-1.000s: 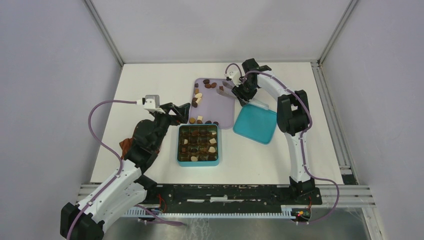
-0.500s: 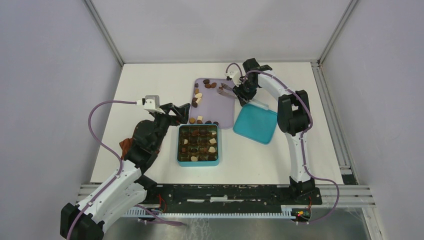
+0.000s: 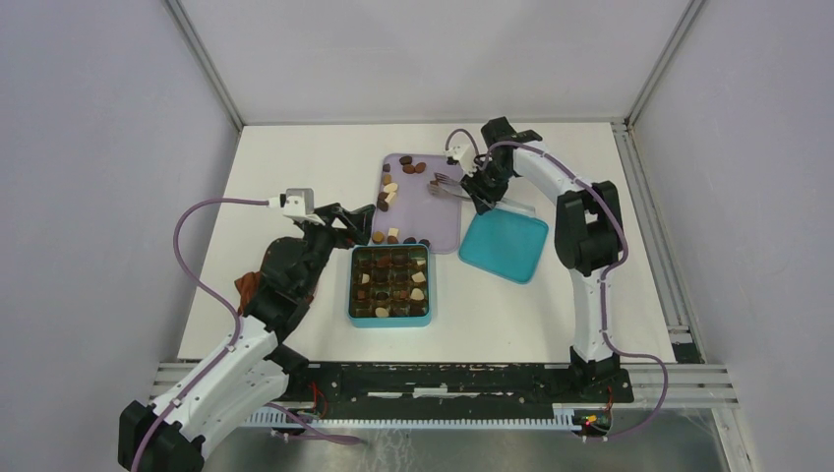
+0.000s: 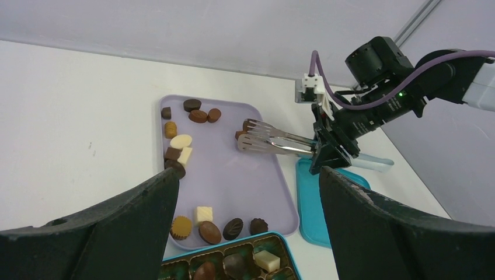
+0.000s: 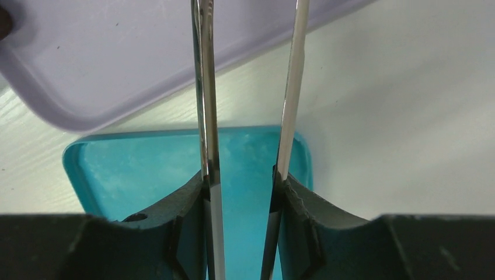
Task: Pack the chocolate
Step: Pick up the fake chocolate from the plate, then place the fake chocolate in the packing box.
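Right pincer [image 4: 327, 155] clamps tongs [image 4: 274, 142], tips over lavender tray [image 4: 233, 175] beside chocolate [image 4: 240, 134].

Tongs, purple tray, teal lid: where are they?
tongs [image 4: 274, 145], left wrist view, on the lower metal arm.
purple tray [image 4: 233, 175], left wrist view, on its bare middle.
teal lid [image 3: 504, 246], top external view, on its centre.

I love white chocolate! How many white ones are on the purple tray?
3: an oval one and a square one together at the tray's left edge, another square near the box. The tongs could hide more.
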Tool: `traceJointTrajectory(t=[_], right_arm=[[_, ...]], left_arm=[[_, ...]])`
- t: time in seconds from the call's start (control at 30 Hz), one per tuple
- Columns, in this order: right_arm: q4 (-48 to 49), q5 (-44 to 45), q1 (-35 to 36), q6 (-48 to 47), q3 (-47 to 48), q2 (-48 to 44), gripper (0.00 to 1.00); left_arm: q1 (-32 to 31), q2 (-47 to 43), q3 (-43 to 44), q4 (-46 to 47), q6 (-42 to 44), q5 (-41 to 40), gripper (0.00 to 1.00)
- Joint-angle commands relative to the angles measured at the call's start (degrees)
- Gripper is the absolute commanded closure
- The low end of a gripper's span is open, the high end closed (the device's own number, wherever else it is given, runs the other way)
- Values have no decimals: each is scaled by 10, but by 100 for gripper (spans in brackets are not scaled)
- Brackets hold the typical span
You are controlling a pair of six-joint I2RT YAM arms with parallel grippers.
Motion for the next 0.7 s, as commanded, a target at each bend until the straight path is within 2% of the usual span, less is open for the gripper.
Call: traceJointTrajectory(t=[0.0,0.17,0.67], right_arm=[[42,-13,2,-14,-45,-80,68],[58,-21,2,-18,-71,-98,69],[69,-47,3,-39,-101,-129,69]], left_arm=[[0,-9,-1,28,24,2,6],[0,-8,1,23,19,1,6],[0,62,74,-93,-24,-43,6]])
